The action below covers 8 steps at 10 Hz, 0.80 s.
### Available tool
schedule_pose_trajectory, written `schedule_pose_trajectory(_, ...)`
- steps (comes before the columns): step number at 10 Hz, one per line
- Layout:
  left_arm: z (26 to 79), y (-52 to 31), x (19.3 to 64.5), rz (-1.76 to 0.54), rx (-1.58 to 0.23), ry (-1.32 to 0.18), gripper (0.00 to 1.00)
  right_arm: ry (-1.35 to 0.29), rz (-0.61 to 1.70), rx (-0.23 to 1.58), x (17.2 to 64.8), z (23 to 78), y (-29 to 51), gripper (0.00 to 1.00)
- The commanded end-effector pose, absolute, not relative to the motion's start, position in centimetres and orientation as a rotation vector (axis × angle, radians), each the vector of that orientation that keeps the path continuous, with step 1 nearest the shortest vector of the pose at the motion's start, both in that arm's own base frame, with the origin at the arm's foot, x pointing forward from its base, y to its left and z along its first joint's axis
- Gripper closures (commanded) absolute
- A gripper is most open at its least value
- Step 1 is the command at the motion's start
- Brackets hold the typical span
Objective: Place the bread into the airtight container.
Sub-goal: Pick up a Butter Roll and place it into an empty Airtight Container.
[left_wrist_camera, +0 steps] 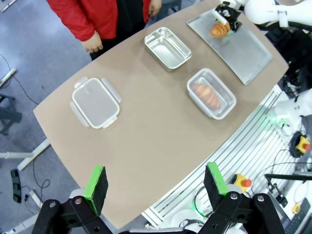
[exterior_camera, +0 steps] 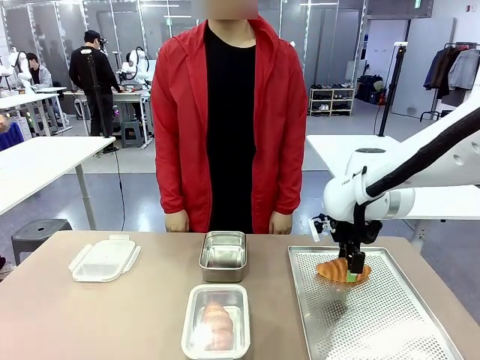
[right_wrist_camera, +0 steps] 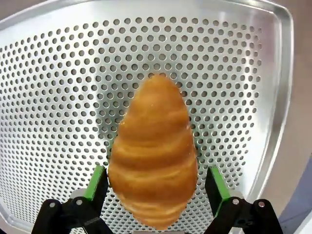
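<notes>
Right arm enters from the right side, forearm sloping down toward the bench [exterior_camera: 90, 322], wrist bent so the right hand [exterior_camera: 355, 271] points straight down onto the far end of the perforated tray [exterior_camera: 375, 315]. The right hand is released: its two green pads stand wide apart on either side of the croissant [right_wrist_camera: 153, 165], one pad just beside the pastry's flank, the other with a sliver of tray visible between them. The croissant lies flat on the tray with its long axis running away from the wrist camera, between the fingers, not clamped. The left hand [left_wrist_camera: 156, 183] hangs high above the near edge of the bench, pointing downward, fingers spread and nothing between them. From there the whole layout reads clearly: the clear container [exterior_camera: 189, 315] sits near the robot's edge at the middle, covered by a translucent lid, with a second croissant [exterior_camera: 217, 324] lying in it; a steel tub [exterior_camera: 223, 234] stands just beyond it, apart from it, with nothing visible inside; another lid [exterior_camera: 103, 259] rests flat on the bench well to the left. A person in a red jacket [exterior_camera: 180, 112] stands at the far side, arms down, both hands at the bench edge.
</notes>
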<state>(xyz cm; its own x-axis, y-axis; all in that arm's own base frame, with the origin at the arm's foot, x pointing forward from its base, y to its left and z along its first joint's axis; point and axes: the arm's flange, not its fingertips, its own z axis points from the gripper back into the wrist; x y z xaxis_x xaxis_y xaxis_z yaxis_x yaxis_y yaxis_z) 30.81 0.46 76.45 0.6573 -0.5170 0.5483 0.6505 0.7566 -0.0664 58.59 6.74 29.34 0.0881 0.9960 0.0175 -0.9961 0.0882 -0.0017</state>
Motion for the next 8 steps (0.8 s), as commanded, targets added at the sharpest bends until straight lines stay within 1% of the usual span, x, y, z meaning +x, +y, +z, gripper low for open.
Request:
schedule_pose_trajectory(1,76.5,0.6,30.8,-0.690,-0.269,-0.538,0.00,-0.004,1.483,-0.004,59.6,29.0,6.8,0.00)
schedule_pose_trajectory(2,76.5,0.6,30.8,-0.690,-0.269,-0.538,0.00,-0.015,1.475,0.007,59.7,29.1,6.7,0.00)
schedule_pose_trajectory(3,76.5,0.6,30.8,-0.690,-0.269,-0.538,0.00,-0.025,1.478,0.008,59.6,29.3,6.6,0.20)
schedule_pose_trajectory(4,76.5,0.6,30.8,-0.690,-0.269,-0.538,0.00,-0.016,1.470,0.011,59.7,29.6,6.6,0.20)
schedule_pose_trajectory(5,76.5,0.6,30.8,-0.690,-0.269,-0.538,0.00,-0.007,1.461,0.020,59.8,29.6,6.6,0.40)
schedule_pose_trajectory(6,76.5,0.6,30.8,-0.690,-0.269,-0.538,0.00,0.000,1.457,0.018,59.9,29.6,6.7,0.24)
schedule_pose_trajectory(7,76.5,0.6,30.8,-0.690,-0.269,-0.538,0.00,-0.009,1.450,0.021,60.0,29.9,6.8,0.60)
schedule_pose_trajectory(8,76.5,0.6,30.8,-0.690,-0.269,-0.538,0.00,-0.017,1.443,0.020,60.1,30.6,7.1,0.44)
